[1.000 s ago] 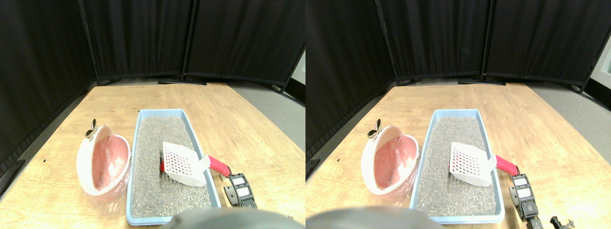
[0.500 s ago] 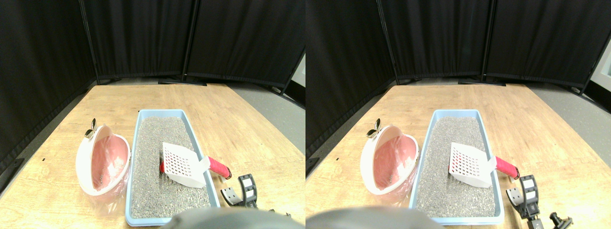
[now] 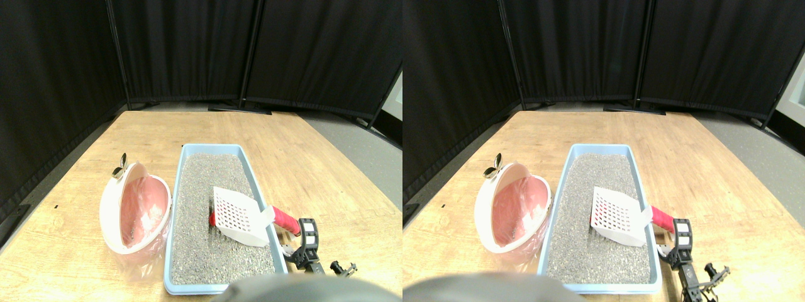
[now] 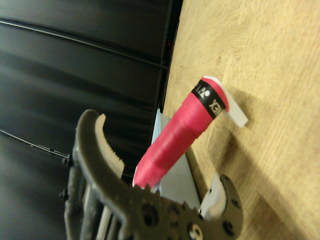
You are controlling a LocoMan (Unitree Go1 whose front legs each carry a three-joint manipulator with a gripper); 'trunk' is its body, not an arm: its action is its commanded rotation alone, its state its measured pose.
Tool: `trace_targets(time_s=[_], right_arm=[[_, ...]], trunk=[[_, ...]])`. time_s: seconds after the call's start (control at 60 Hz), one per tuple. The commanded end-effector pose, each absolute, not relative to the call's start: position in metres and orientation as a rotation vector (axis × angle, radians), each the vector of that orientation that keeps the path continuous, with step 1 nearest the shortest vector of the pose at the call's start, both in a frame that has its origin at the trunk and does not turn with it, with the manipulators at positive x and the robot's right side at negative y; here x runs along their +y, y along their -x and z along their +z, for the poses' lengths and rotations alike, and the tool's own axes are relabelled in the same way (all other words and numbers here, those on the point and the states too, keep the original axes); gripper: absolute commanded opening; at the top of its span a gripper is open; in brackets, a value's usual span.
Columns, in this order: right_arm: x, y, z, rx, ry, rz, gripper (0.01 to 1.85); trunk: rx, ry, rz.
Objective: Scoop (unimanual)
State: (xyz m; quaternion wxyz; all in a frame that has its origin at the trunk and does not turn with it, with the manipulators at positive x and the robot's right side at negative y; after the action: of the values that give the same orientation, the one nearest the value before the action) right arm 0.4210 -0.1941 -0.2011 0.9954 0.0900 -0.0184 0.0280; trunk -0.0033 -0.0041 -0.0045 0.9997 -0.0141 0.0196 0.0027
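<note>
A white slotted scoop [image 3: 238, 217] lies on the grey litter [image 3: 210, 179] in the light blue tray [image 3: 183, 165]. Its red wrapped handle [image 3: 286, 220] sticks out over the tray's right rim. My right gripper [image 3: 300, 242] is open just beyond the handle's end, on the table to the right of the tray. In the wrist view the red handle [image 4: 175, 142] lies between the spread jaws of the gripper [image 4: 160, 150], and neither jaw presses on it. A small red thing [image 3: 212, 219] shows at the scoop's left edge.
A white bin with a pink liner [image 3: 135, 211] lies tilted just left of the tray, with a metal clip [image 3: 119, 168] on its far rim. The wooden table [image 3: 283, 145] ends at black curtains [image 3: 188, 50] behind.
My gripper has opened, turned, and moved left and forward to the end of the red handle. The scoop, tray and bin have kept their places.
</note>
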Motion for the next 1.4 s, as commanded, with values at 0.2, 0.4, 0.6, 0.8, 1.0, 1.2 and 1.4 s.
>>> trace_targets(time_s=[0.2,0.4,0.6,0.8,1.0,1.2,1.4], right_arm=[[-0.196,-0.436,-0.195,-0.045,-0.171,0.014,0.96],[-0.201,-0.448,-0.196,-0.048,-0.178,0.020,0.92],[-0.201,-0.459,-0.197,-0.027,-0.190,0.006,0.91],[-0.204,-0.468,-0.199,-0.011,-0.221,-0.031,0.92],[-0.206,-0.473,-0.204,-0.002,-0.237,-0.050,0.93],[-0.205,-0.476,-0.207,0.018,-0.251,-0.063,0.85],[-0.202,-0.478,-0.208,0.034,-0.225,-0.060,0.73]], trunk=[[0.060,0.044,0.009],[0.062,0.042,0.001],[0.064,0.046,0.001],[0.066,0.047,0.002],[0.072,0.051,0.006],[0.075,0.054,0.012],[0.079,0.060,0.020]])
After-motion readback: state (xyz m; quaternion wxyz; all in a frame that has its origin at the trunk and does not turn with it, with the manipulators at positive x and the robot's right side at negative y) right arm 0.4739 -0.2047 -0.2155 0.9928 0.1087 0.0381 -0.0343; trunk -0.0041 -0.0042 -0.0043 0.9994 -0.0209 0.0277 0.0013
